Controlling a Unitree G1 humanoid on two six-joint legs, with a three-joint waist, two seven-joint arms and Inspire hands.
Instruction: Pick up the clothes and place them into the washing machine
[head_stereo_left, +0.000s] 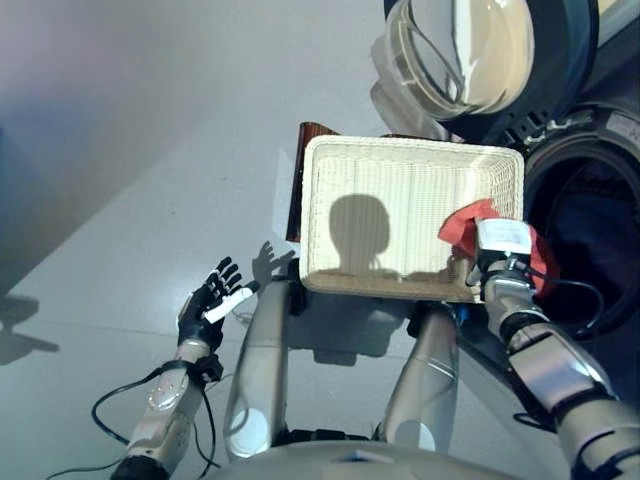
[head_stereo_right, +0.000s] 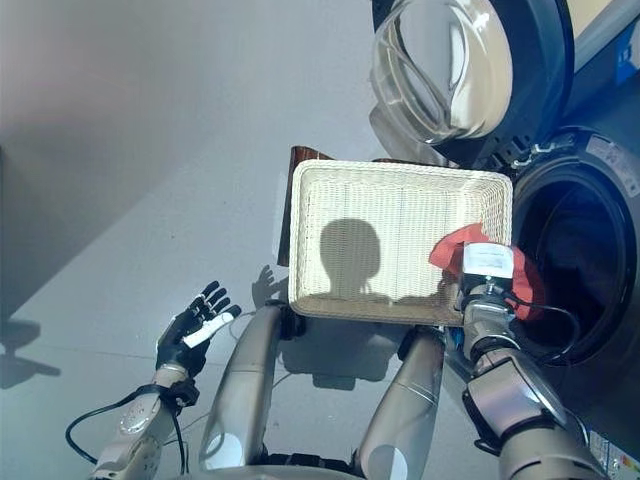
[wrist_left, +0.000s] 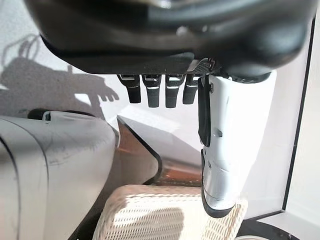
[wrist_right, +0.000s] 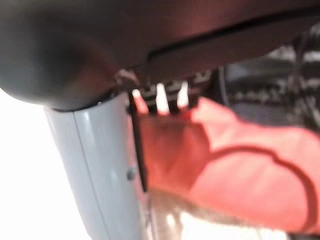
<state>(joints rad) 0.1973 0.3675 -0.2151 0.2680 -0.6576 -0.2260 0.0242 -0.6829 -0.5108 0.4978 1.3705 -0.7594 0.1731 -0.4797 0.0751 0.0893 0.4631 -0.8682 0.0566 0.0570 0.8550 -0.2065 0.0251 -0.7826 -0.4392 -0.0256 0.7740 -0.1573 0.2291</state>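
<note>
A red cloth (head_stereo_left: 462, 225) hangs over the right near corner of the white wicker basket (head_stereo_left: 410, 145), partly across the rim toward the washing machine's dark opening (head_stereo_left: 590, 250). My right hand (wrist_right: 100, 175) is at that corner, its fingers open at the red cloth (wrist_right: 240, 175). The rest of the basket's inside shows only bare weave. My left hand (head_stereo_left: 205, 300) hovers over the floor at the lower left, fingers spread and holding nothing.
The machine's round glass door (head_stereo_left: 470, 50) stands swung open above the basket's far right corner. A brown stand (head_stereo_left: 300, 180) shows under the basket's left side. Grey floor (head_stereo_left: 130, 150) stretches to the left.
</note>
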